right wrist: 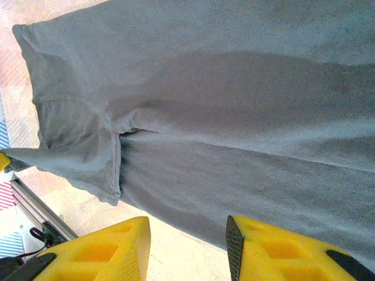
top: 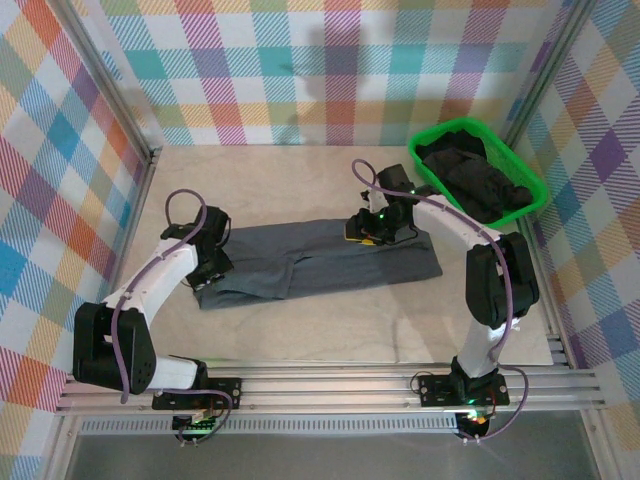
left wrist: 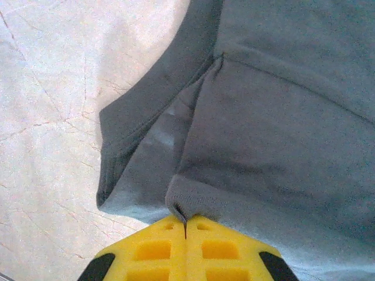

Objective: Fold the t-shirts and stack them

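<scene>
Yellow left fingers (left wrist: 153,250) sit at the bottom edge of the left wrist view, pressed together on a small tuck of cloth at the edge of the slate blue-grey t-shirt (left wrist: 275,134). We read this as a pinch on that tuck. Right fingers (right wrist: 275,252) are spread, with bare desk (right wrist: 184,259) and the shirt's edge showing between them; they hold nothing.

From above, we see the blue-grey t-shirt lying as a long band across the middle of the desk, its left end under the left wrist and its upper right part under the right wrist. Dark t-shirts (top: 478,180) lie heaped in the green basket (top: 450,124) at the far right corner, apart from the band. No stack is started.

We judge the step in hand to be a further fold of the band, with only one end secured.

Hazards from here:

1. Thin pinch. The left fingers grip only a small tuck. A quick lift may pull it free, and the end would drop in a crease.
2. One-sided lift. With the right fingers spread, raising the left end alone would drag and skew the band.
3. Layer miss. The cloth lies in several layers near the sleeve. If the right fingers close on the top layer only, the fold beneath may open.
4. Edge miss. If the right fingers close off the hem, they would catch no cloth.
</scene>
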### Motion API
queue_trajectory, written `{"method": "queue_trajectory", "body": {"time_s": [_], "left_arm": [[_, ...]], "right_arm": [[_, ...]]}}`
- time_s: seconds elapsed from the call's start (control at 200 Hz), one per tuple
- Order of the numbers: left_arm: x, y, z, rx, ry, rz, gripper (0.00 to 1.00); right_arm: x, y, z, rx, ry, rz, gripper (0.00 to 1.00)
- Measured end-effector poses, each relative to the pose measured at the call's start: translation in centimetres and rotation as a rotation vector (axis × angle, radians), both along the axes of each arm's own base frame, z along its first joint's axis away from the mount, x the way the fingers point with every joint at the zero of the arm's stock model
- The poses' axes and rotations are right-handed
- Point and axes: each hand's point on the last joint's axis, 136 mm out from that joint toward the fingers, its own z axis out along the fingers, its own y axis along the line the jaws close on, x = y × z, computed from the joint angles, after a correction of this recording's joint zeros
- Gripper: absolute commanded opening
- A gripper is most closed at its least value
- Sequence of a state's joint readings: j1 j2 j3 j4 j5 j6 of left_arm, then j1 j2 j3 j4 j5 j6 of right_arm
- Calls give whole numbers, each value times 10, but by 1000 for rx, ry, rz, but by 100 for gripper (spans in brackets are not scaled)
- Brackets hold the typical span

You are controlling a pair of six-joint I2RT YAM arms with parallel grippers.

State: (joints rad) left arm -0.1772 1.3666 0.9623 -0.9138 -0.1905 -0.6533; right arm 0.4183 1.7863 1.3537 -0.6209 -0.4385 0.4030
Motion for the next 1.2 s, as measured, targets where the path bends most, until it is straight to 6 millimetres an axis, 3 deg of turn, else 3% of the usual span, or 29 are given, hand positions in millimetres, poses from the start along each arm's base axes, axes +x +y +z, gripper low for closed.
{"method": "queue_trajectory", "body": {"time_s": [0.125,0.345,0.47,0.57,0.675,0.78,0.89,0.955,1.065,1.2], "left_arm": [[0,6,-9,6,29,7,12],[15,25,-38,40,78,38,18],[25,34,-56,71,138,34,25],[30,40,-64,105,164,34,42],[28,49,-58,154,161,45,45],[29,51,-29,187,76,65,39],[29,28,14,140,-90,88,34],[28,5,24,64,-154,100,33],[21,-25,4,-52,-125,157,28],[33,-44,-37,-73,6,187,23]], "right_arm": [[0,-1,0,-4,-1,-2,40],[3,-10,-4,-25,-3,-26,37],[7,-35,-13,-48,17,-93,35],[19,-67,-22,-95,29,-178,33],[34,-96,-30,-177,23,-240,32],[53,-111,-38,-274,-10,-246,30],[71,-119,-45,-360,-44,-223,30],[81,-122,-53,-404,-42,-209,30],[90,-127,-73,-465,-12,-186,31],[73,-138,-98,-534,78,-164,31]]}}
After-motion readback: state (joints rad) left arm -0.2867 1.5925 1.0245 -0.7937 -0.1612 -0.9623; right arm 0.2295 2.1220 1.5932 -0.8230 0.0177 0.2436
